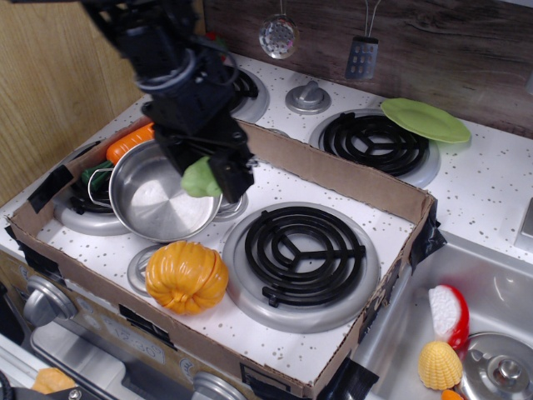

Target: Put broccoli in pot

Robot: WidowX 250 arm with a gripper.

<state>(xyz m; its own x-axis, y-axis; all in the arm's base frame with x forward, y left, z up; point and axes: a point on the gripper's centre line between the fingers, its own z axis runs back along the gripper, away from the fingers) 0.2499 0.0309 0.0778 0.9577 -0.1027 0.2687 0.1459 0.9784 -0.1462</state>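
My black gripper (206, 177) is shut on the light-green broccoli (200, 178) and holds it in the air over the right rim of the pot. The shiny steel pot (160, 197) with wire loop handles stands at the left of the cardboard tray, open and with nothing inside. The arm reaches down from the upper left and hides part of the pot's far rim.
A cardboard tray (333, 179) rings the stove top. An orange pumpkin (186, 277) sits in front of the pot, a carrot (127, 144) behind it. A black coil burner (300, 247) lies right of the pot. A green plate (425, 120) rests on the back right burner. The sink (466, 333) holds toys.
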